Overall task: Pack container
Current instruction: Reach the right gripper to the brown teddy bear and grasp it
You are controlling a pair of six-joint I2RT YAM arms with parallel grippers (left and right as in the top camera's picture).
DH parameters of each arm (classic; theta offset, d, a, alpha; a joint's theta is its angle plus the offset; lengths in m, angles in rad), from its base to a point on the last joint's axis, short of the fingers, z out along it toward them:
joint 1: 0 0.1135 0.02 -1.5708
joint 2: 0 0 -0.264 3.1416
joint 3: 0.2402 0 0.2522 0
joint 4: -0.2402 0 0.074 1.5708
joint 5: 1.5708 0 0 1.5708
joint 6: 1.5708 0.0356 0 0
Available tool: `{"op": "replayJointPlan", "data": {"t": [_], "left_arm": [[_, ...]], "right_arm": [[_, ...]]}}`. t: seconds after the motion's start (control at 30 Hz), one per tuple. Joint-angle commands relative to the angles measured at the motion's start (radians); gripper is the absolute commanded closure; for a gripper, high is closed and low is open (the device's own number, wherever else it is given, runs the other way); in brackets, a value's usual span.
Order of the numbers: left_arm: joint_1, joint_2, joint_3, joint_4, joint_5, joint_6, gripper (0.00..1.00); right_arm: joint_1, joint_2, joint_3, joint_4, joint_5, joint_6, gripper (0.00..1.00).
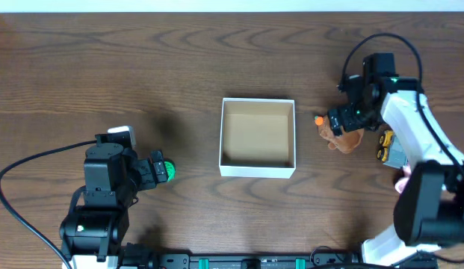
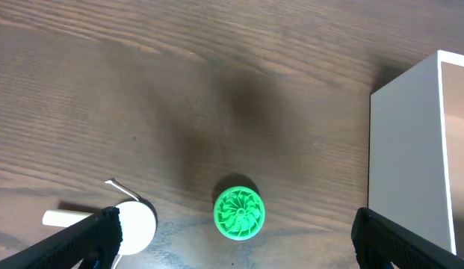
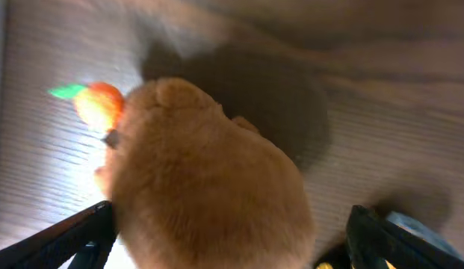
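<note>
The fuzzy tan-brown plush toy (image 3: 209, 187) between the right pincer's fingers (image 3: 60, 239) is badly blurred and cut off at the bottom edge, so its shape can't be made out. The small orange blob with a green tip (image 3: 97, 103) ahead of them is smeared too. The white cardboard box (image 2: 407, 149) is chopped off right of the left pincer's fingers (image 2: 82, 243), and a white round knob (image 2: 138, 224) is half hidden behind one.

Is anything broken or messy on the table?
Nothing stands out. The container stands upright and undamaged, empty inside. The green wheel toy, brown plush and yellow toy car are beside it, not spilled.
</note>
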Motion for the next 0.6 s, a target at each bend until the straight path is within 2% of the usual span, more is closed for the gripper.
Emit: {"op": "replayJointPlan", "data": {"t": [0.0,0.13,0.17,0.2,0.3,0.37,0.47,0.57], "left_arm": [[0.003,-0.001,0.023,0.0,0.011,0.006,0.02],[0.003,-0.001,0.023,0.0,0.011,0.006,0.02],[0.003,-0.001,0.023,0.0,0.011,0.006,0.02],[0.003,-0.001,0.023,0.0,0.011,0.006,0.02],[0.003,-0.001,0.023,0.0,0.011,0.006,0.02],[0.003,0.0,0.023,0.0,0.011,0.006,0.02],[0.003,0.0,0.023,-0.001,0.011,0.006,0.02],[0.003,0.001,0.023,-0.001,0.011,0.006,0.02]], "right_arm": [[-0.005,0.05,0.021,0.0,0.019,-0.071,0.01],[-0.005,0.096,0.021,-0.004,0.019,-0.072,0.02],[-0.004,0.102,0.021,-0.004,0.019,-0.072,0.06],[-0.004,0.104,0.021,-0.005,0.019,-0.072,0.12],[-0.004,0.103,0.021,-0.004,0.019,-0.072,0.45],[-0.003,0.103,0.021,-0.008,0.019,-0.071,0.6],[-0.002,0.101,0.022,-0.018,0.019,-0.068,0.78],[0.002,0.089,0.029,-0.027,0.017,-0.024,0.85]]}}
